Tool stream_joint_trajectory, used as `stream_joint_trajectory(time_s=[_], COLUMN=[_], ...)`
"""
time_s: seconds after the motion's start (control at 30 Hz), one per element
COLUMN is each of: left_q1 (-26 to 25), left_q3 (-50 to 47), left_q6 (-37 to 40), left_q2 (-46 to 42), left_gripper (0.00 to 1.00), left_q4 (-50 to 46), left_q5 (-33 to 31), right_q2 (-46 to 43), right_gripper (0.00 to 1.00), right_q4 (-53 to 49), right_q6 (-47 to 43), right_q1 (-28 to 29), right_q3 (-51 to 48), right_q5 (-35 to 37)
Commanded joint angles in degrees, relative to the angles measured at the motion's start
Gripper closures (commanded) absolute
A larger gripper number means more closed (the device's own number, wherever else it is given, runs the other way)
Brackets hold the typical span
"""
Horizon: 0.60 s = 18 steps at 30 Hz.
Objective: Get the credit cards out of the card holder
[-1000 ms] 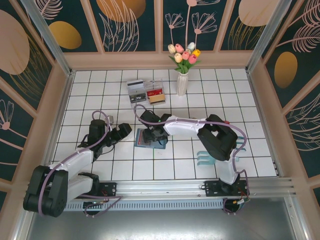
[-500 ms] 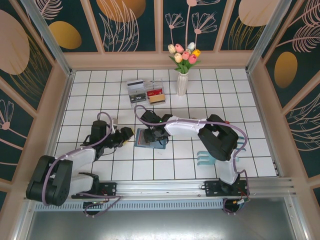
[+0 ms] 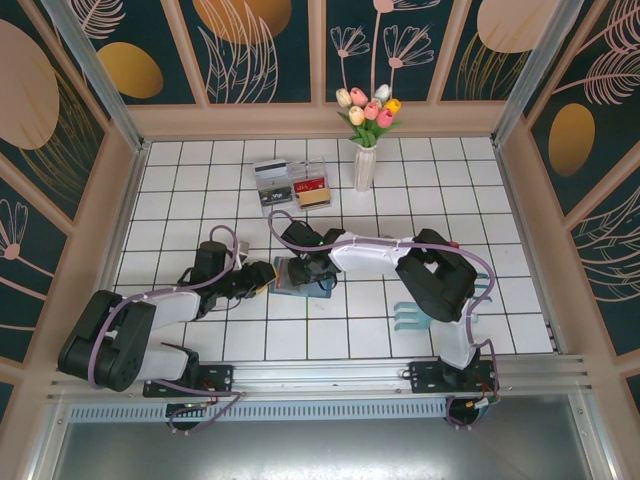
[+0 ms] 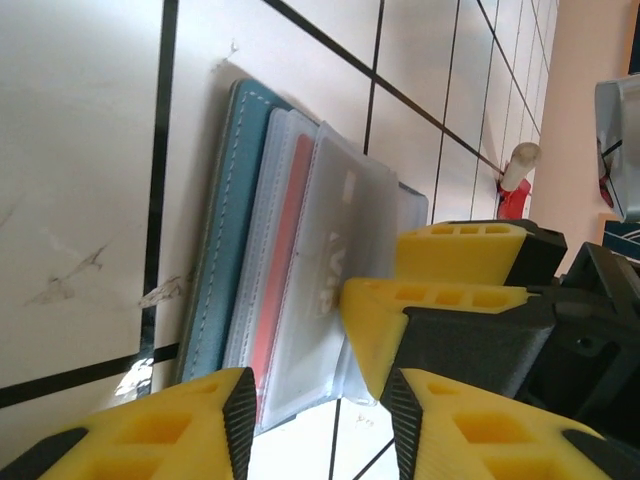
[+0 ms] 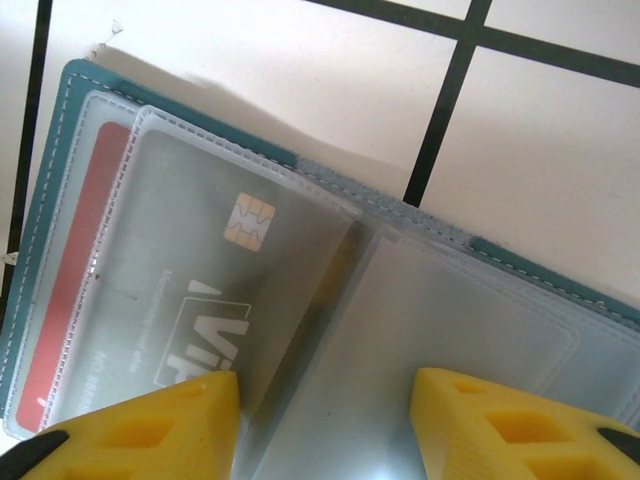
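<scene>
TAKING STOCK: On the white-tiled table [image 3: 420, 200], the open teal card holder [image 3: 288, 287] lies partly hidden under the right gripper [image 3: 312, 268] in the overhead view. Up close, a grey card [image 5: 200, 290] sits in a clear sleeve, its lettering cut off by a yellow finger [image 5: 150, 425]. A red card [image 5: 70, 300] shows as a strip beneath. The right gripper's jaws stand apart over the fold. The left gripper [image 4: 320, 405], jaws also apart, is at the holder's left edge. Whether it touches the holder is unclear.

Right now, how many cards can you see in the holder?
2 in the card holder: a grey chip card in the top clear sleeve, and a red card in the sleeve beneath, showing along its left edge. Other sleeves may hide more.
</scene>
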Motion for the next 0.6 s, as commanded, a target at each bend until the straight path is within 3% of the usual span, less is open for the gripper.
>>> stream_joint_trajectory(time_s=[0.0,0.27,0.57], left_q1=[-1.08,-2.35,-2.74], left_q3=[2.06,3.48,3.75], left_q6=[1.32,1.98,2.98], left_q2=[1.47,3.45,6.58], left_gripper=[0.60,0.63,0.77], left_q4=[-0.36,-2.01,-3.13], left_q5=[-0.91,-2.17,-2.69], right_q2=[3.04,3.11,2.91], right_gripper=[0.50,0.50,0.56], right_q4=[-3.13,-2.90,-2.92], right_q6=[-0.29,-0.20,-0.04], right_q1=[0.08,0.07,-0.02], right_q3=[-2.86,-2.87,-2.87], right_q5=[-0.33,-0.46,-0.70])
